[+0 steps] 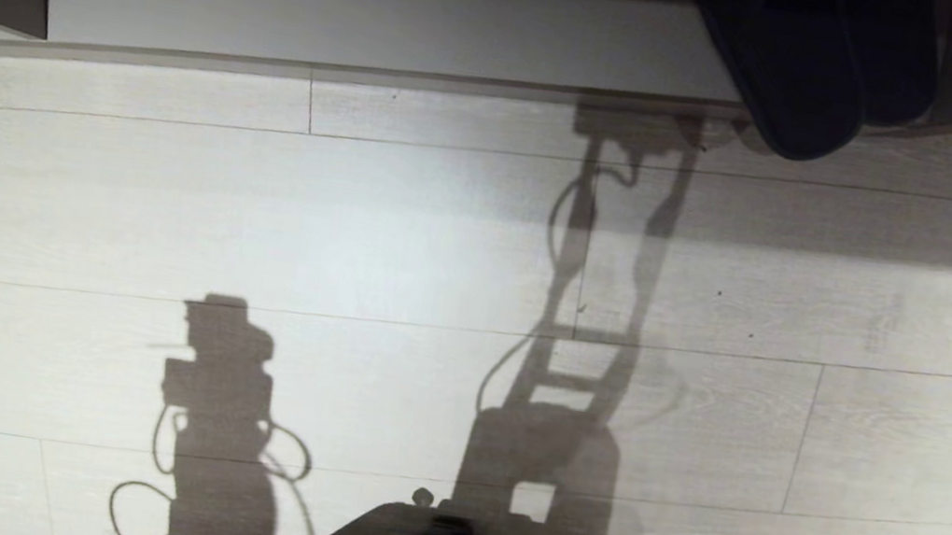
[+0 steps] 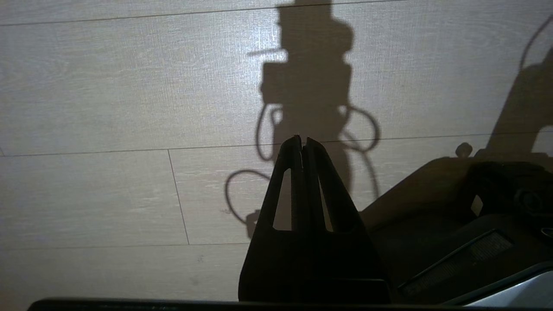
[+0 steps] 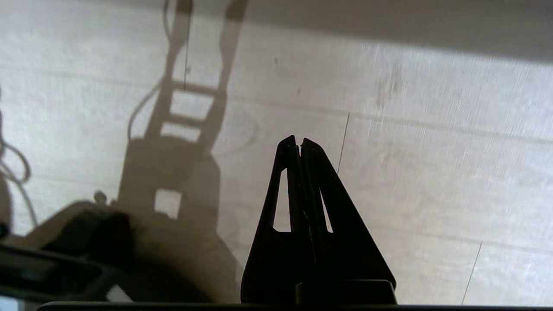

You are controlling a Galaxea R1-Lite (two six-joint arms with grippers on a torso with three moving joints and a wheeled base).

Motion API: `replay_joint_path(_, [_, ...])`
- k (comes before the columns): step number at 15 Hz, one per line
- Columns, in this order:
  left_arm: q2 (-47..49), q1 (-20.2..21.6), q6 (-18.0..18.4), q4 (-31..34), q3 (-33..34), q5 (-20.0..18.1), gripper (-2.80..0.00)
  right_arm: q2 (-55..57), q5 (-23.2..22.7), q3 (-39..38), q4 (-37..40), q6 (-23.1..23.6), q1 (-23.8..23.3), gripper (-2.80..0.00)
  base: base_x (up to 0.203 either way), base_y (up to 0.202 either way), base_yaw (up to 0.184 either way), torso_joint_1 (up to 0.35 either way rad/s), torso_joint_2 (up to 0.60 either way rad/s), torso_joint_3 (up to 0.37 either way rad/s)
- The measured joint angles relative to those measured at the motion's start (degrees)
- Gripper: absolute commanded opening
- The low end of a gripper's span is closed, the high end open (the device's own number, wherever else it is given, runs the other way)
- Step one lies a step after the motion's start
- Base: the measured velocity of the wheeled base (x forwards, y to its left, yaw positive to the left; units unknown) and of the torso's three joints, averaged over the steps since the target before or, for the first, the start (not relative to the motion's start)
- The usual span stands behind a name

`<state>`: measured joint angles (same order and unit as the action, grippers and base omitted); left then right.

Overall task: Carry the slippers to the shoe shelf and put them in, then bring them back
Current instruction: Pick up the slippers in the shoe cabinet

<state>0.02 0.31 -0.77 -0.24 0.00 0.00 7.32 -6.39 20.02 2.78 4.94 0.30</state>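
Slippers (image 1: 812, 72), dark and side by side, sit in the shoe shelf (image 1: 380, 27) at the head view's top right, their ends sticking out past the shelf's pale base board over the wood-plank floor (image 1: 256, 225). Left gripper (image 2: 302, 140) and right gripper (image 3: 299, 141) both hang over bare floor with fingers pressed together, grasping nothing, well apart from the slippers.

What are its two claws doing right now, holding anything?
Left gripper: shut, holding nothing, above the floor.
Right gripper: shut, holding nothing.
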Motion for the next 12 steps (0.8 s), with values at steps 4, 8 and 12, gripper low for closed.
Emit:
replay_joint_path(4, [0.0, 0.0, 0.0, 0.0, 0.0, 0.0, -2.80, -5.8, 0.9, -14.7, -5.9, 0.5, -0.1, -2.80, 0.000, 0.000, 0.000, 0.000, 0.00, 0.000])
replay_joint_path(8, [0.0, 0.0, 0.0, 0.0, 0.0, 0.0, -2.80, -7.3, 5.6, -19.7, -5.2, 0.4, -0.1, -2.80, 0.000, 0.000, 0.000, 0.000, 0.00, 0.000])
replay_joint_path(12, [0.0, 0.0, -0.1, 0.0, 0.0, 0.0, -2.80, -7.6, 6.1, -19.9, -2.8, 0.5, -0.1, -2.80, 0.000, 0.000, 0.000, 0.000, 0.00, 0.000])
